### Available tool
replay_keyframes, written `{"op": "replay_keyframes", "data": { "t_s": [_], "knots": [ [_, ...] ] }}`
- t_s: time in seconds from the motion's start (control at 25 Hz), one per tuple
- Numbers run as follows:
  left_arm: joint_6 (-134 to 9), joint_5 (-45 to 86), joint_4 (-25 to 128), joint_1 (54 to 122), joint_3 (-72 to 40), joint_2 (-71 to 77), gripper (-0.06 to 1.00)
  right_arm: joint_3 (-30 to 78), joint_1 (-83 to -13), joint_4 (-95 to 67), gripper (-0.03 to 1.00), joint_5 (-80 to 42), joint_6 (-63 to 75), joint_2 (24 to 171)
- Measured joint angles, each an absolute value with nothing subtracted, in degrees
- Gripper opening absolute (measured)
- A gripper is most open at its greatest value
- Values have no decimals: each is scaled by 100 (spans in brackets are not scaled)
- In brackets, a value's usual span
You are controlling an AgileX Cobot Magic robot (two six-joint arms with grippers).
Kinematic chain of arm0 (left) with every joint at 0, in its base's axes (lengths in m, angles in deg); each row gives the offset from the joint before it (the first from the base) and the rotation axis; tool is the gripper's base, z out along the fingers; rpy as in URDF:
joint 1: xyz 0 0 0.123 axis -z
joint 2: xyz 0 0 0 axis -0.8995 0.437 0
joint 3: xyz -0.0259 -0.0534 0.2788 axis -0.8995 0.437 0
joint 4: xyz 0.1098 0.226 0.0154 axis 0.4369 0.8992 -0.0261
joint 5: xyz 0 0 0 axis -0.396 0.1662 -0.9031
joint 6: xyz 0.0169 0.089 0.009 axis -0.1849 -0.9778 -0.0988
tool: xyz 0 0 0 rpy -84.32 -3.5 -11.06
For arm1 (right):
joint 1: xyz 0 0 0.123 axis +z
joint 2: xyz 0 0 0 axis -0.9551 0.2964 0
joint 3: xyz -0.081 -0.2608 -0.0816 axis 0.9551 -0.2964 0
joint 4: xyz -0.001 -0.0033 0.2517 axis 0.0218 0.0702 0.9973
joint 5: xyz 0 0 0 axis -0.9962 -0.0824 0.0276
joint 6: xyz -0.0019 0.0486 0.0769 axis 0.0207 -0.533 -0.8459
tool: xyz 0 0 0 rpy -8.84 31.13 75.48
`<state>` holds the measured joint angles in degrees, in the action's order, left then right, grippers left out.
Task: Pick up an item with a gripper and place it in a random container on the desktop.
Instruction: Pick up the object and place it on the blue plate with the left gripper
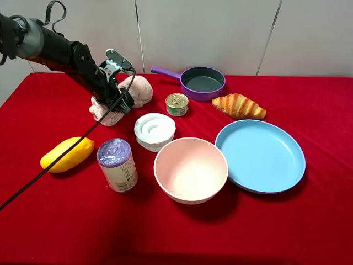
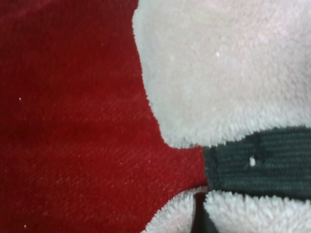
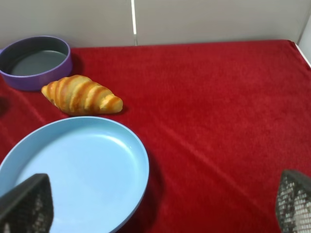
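Note:
A pink plush toy (image 1: 138, 91) lies on the red cloth at the back left. My left gripper (image 1: 120, 102) is pressed down into its middle. The left wrist view is partly filled by the plush (image 2: 218, 73), with a dark ribbed strip (image 2: 257, 160) set into it. I cannot tell how the jaws stand. My right gripper (image 3: 160, 204) is open and empty. It hovers high up, clear of a blue plate (image 3: 73, 165), and is out of the exterior view. The containers are a pink bowl (image 1: 190, 168), the blue plate (image 1: 259, 154) and a purple pan (image 1: 203, 83).
A croissant (image 1: 239, 106) lies between the pan and the plate, and shows in the right wrist view (image 3: 80, 94). A small tin can (image 1: 176, 104), a white round lidded dish (image 1: 154, 131), a purple-topped canister (image 1: 117, 164) and a yellow fruit (image 1: 67, 154) stand around the toy. A cable hangs from the left arm.

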<state>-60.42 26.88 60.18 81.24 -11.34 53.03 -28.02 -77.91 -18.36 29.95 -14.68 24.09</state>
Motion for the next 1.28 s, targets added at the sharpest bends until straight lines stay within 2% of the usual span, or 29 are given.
{"op": "replay_keyframes", "data": {
  "t_s": [0.56,1.28],
  "knots": [
    [-6042,2834,6018,8124,-1146,5214,50,-2802,-7791,-1836,69,2995,-1468,2409],
    [-6042,4594,5972,8283,-2136,4705,50,-2802,-7791,-1836,69,2995,-1468,2409]
  ]
}}
